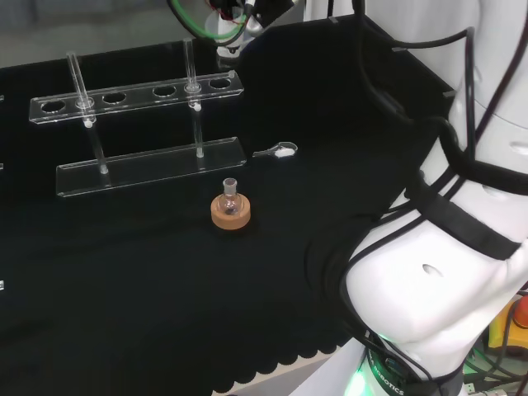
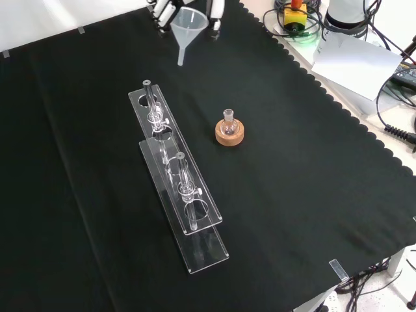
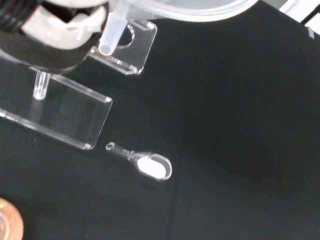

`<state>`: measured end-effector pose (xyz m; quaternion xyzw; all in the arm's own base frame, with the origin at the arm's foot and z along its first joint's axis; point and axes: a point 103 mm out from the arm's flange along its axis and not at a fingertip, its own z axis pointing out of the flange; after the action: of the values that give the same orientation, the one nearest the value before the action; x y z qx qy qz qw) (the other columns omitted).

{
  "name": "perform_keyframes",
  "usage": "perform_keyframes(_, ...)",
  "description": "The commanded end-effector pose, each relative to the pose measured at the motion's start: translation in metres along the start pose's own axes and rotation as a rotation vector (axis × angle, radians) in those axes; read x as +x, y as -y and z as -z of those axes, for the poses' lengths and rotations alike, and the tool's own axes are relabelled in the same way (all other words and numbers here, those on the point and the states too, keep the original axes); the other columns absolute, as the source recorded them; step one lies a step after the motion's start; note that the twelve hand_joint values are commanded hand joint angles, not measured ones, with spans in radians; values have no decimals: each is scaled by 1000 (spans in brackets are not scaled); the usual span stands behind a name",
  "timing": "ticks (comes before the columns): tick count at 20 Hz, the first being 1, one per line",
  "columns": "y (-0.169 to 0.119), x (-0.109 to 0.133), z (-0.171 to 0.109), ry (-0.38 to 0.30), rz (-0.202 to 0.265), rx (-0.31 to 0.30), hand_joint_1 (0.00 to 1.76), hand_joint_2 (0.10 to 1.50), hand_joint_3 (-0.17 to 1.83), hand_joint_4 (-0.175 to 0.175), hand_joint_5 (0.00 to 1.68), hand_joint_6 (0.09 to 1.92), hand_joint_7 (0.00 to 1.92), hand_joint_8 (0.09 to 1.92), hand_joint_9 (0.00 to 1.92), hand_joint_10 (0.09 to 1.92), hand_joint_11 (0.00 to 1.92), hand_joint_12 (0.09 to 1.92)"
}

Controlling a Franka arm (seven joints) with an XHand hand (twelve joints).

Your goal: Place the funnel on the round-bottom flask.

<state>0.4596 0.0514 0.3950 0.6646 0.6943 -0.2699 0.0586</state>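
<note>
While your robot hand [image 2: 170, 9] is pinching the funnel [image 2: 188, 27] aloft, well apart from the round-bottom flask [image 2: 228, 122] on its cork ring [image 2: 230, 135], you are risking two faults. If the stem is descending off-centre, it is likely striking the narrow neck and tipping the flask off the ring.

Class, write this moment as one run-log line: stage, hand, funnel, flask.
stage: carrying | hand: shut on funnel, raised above cloth | flask: upright on cork ring, neck open, funnel not yet over it

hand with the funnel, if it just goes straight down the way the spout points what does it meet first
Probably bare black cloth. The hand holds the funnel spout-down, away from the round-bottom flask. The wrist view shows a small scoop and the rack's end nearby, though depth is unclear.
</note>
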Motion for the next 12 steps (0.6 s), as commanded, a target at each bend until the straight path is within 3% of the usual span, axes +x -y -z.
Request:
perform_keyframes(1, 32, 17, -7, -21, -3, 19, 997, 1023, 52, -41, 869, 787, 754, 701, 1259, 317, 951, 979)
perform_keyframes(8, 53, 44, -25, -31, 9, 45, 996, 1016, 68, -41, 865, 791, 752, 700, 1258, 317, 950, 979)
perform_keyframes(12, 58, 62, -41, -27, 33, 72, 997, 820, 484, -41, 861, 801, 750, 707, 1257, 323, 951, 985)
